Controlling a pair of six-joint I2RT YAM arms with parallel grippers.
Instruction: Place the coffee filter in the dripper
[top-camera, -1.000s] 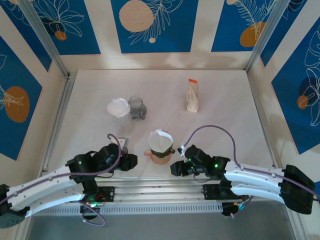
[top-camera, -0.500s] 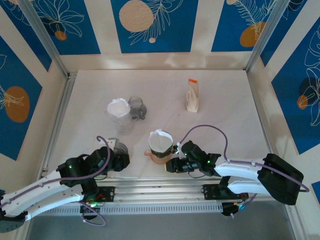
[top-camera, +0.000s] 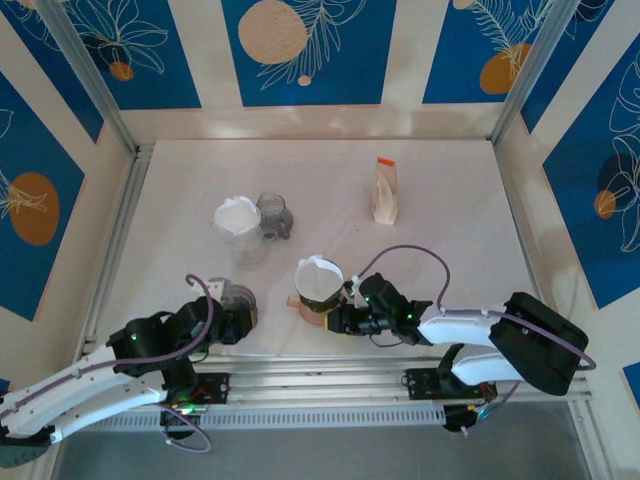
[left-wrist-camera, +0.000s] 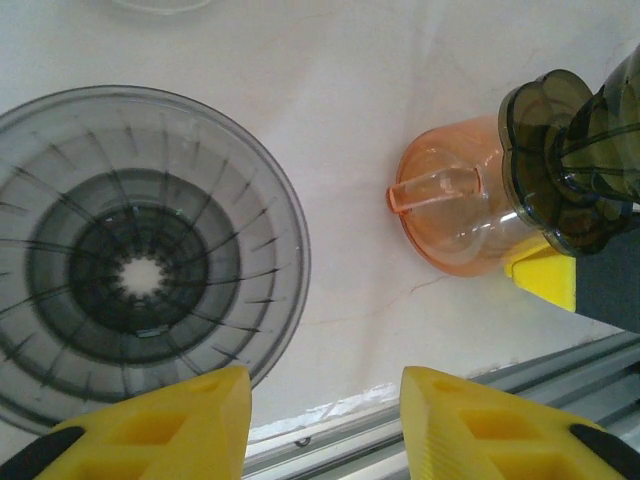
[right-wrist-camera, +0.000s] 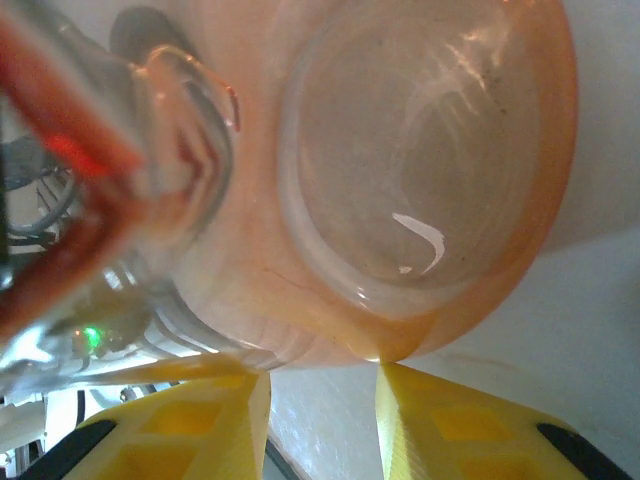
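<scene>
While the filter (top-camera: 320, 276) stands mouth-up, axis upright, in your dark green dripper (top-camera: 310, 310), right gripper (right-wrist-camera: 322, 385) (narrow; grip unclear) sits at its 4 o'clock; left gripper (left-wrist-camera: 325, 400) gapes empty.

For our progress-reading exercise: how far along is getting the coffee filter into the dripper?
Done, it seems: a white filter already sits in the dark green dripper. In hand: the right tool is at that dripper's base; whether it grips is unclear. The left tool hangs open by an empty grey dripper. Left: little, perhaps seating the filter.
</scene>
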